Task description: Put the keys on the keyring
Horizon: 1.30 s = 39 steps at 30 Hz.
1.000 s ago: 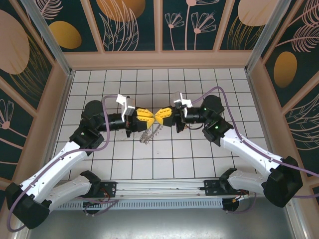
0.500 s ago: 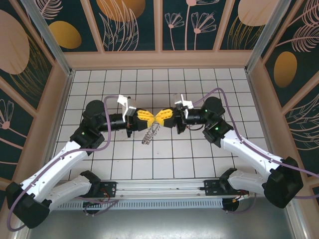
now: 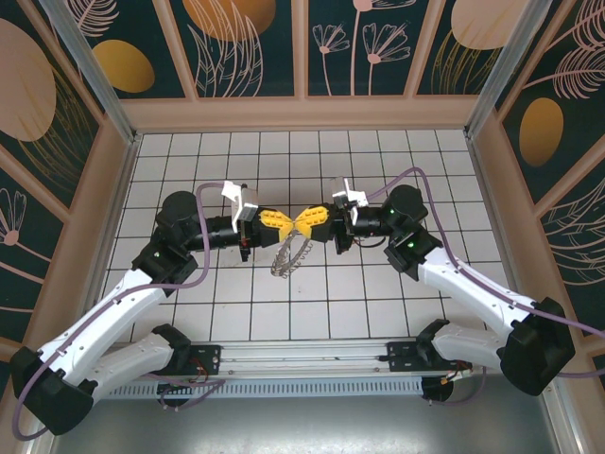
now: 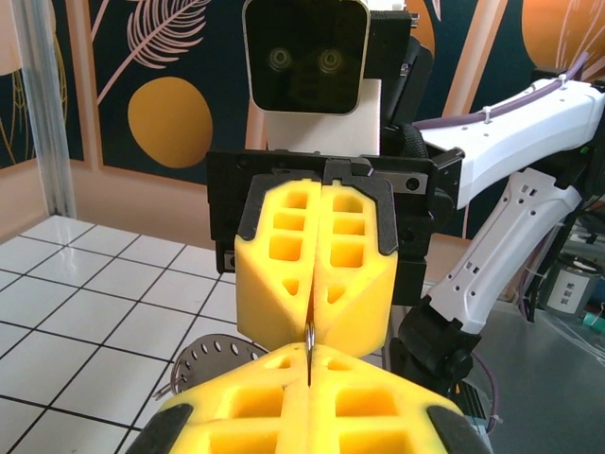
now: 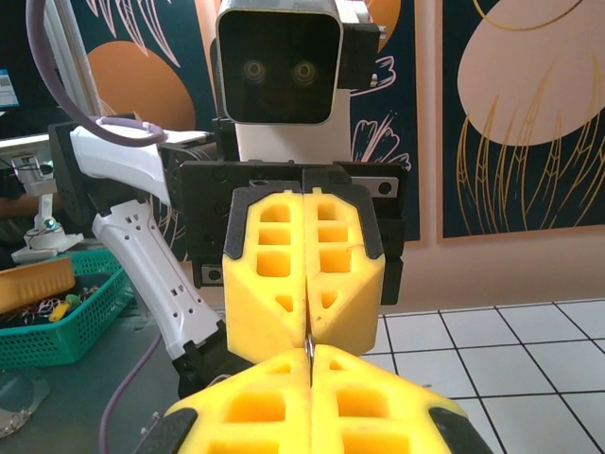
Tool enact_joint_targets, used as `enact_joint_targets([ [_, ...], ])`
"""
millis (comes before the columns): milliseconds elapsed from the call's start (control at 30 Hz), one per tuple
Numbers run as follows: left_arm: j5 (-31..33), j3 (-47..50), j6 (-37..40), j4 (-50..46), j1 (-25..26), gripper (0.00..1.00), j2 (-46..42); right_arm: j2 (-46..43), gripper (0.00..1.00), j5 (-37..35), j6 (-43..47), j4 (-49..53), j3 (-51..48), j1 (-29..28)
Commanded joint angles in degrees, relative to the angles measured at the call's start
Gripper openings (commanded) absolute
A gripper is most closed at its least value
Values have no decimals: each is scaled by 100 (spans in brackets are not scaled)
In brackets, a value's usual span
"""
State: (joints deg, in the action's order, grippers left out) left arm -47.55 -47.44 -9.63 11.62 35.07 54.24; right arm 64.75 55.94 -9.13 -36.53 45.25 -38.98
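My left gripper (image 3: 290,224) and right gripper (image 3: 307,222) meet tip to tip above the middle of the tiled floor, both shut. A thin grey metal edge (image 4: 309,337) is pinched between the two pairs of yellow fingertips, and the right wrist view shows the same metal sliver (image 5: 308,348). The keyring (image 3: 286,253), grey with a jagged rim, hangs tilted just below the meeting point. From the left wrist its perforated face (image 4: 203,362) shows low and left of the jaws. The tan key is hidden.
White tiled floor (image 3: 378,293) spreads around the arms, boxed in by tan walls (image 3: 302,113). Off the table's left side, the right wrist view shows a green basket (image 5: 57,317) of small items.
The left wrist has rolled slightly and both grippers stay pressed together. The hanging keyring has shifted a little to the right under them.
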Motion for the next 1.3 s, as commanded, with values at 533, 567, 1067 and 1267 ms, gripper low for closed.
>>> enact_joint_targets([
  [533,280,-1123,1691,-2240,1,0,505,-1005,30,-2554,1900,3524,520,-372],
  [567,278,-1252,1836,-2472,4,0,596,-1023,30,-2714,1988,3779,582,-444],
  [1067,462,-2164,3010,-4240,52,0,1343,-904,27,-3239,2308,4509,892,-698],
  [1267,582,-2225,3037,-4367,204,0,1447,-766,27,-2920,2430,4499,921,-701],
])
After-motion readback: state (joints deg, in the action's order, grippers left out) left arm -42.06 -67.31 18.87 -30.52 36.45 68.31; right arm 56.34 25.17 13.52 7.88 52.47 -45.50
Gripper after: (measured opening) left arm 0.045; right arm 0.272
